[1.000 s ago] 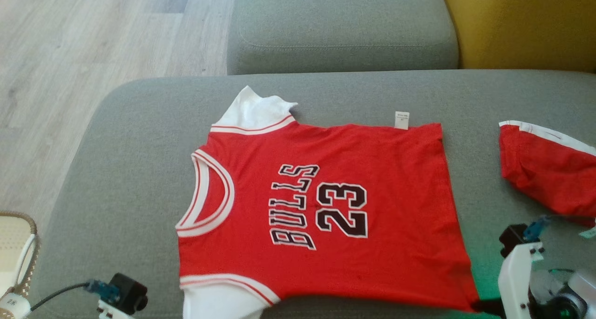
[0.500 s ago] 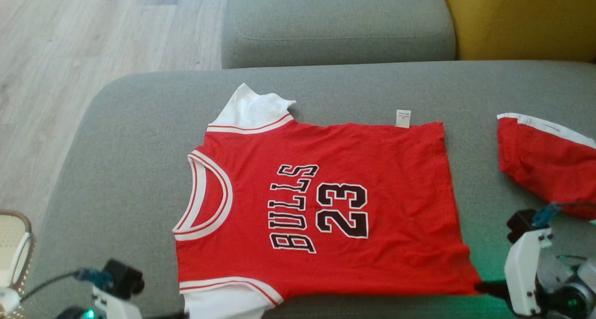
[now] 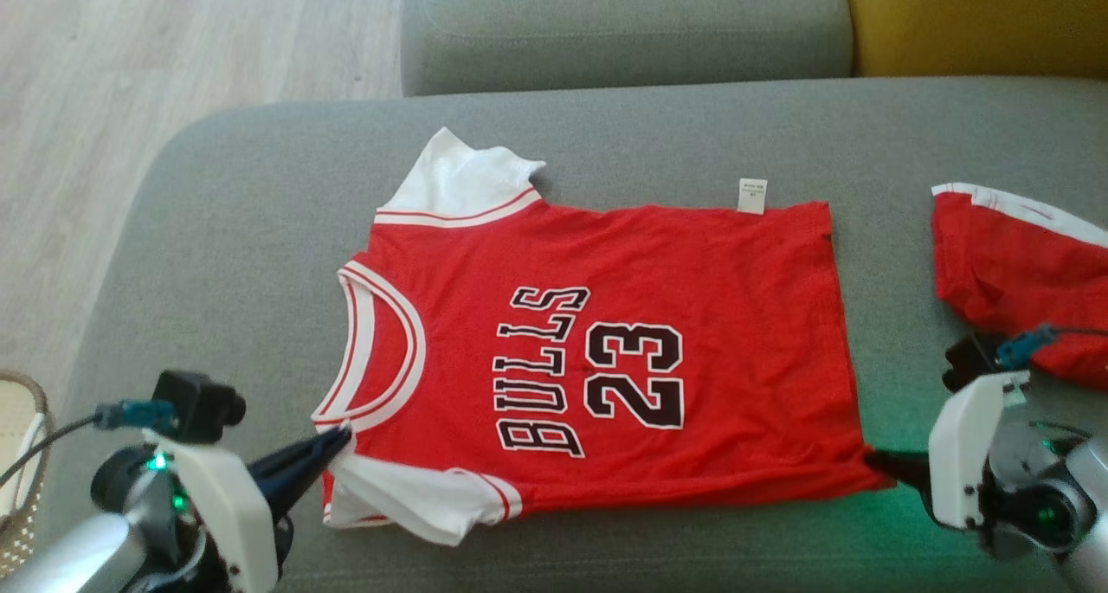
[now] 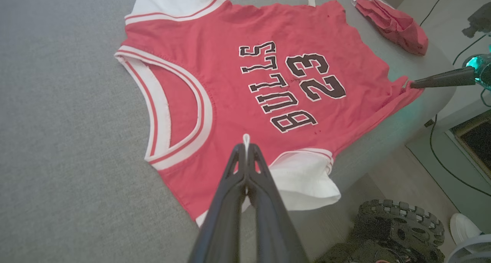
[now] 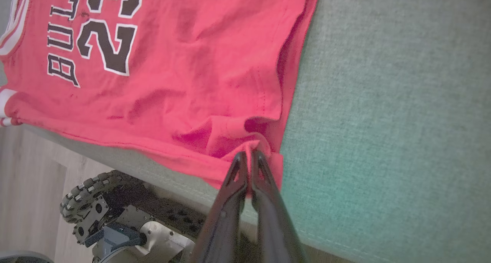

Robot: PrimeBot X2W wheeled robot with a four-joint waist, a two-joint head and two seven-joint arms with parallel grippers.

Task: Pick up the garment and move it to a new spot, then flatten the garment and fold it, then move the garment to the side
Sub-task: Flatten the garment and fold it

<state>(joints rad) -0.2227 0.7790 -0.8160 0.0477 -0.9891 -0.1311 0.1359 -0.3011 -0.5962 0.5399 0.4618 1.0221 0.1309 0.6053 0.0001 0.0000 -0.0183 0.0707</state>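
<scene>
On sofa point(image 3: 216, 229), L gripper point(image 3: 344, 435) pinching jersey point(image 3: 710, 316) sleeve, R gripper point(image 3: 872, 460) pinching hem corner point(image 5: 264, 146), wheels point(image 4: 399, 224) in wrist views.

Jersey point(image 3: 736, 316): red, with a white neck band carrying red stripes.
Sleeves point(image 3: 459, 182): white, edged by a white-and-red striped band.
Lettering point(image 3: 530, 437): black "BULLS 23" outlined in white.
Tag point(image 3: 752, 195): white.
Sofa point(image 3: 242, 255): plain grey weave.
Other garment point(image 3: 1004, 264): red with a white stripe along one edge.
Floor point(image 3: 173, 48): pale grey-brown wood grain.
Cushion point(image 3: 978, 22): mustard yellow.
Basket point(image 3: 41, 420): tan woven rim, cream inside.
Left gripper point(image 3: 344, 435): dark fingers, white casing, green light.
Right gripper point(image 3: 872, 460): dark fingers, white casing, green glow on the grey beside it.
</scene>
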